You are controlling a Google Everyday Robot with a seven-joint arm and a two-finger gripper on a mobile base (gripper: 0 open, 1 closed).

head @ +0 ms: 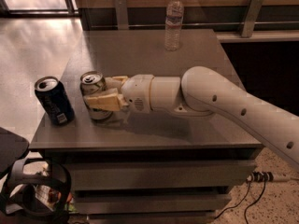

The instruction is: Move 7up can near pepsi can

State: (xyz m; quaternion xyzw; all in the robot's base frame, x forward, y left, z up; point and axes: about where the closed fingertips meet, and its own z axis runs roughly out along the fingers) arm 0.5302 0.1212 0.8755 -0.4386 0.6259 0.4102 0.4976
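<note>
The 7up can, pale with a silver top, stands upright on the grey table near its front left. My gripper reaches in from the right and its cream fingers are opening around the can's body. The pepsi can, dark navy with a silver top and a small white label patch, stands upright just left of the 7up can, a small gap between them, close to the table's left front corner.
A clear plastic water bottle stands at the back of the table. The table's front edge lies just below the cans, with drawers under it. Cables and a power strip lie on the floor at right.
</note>
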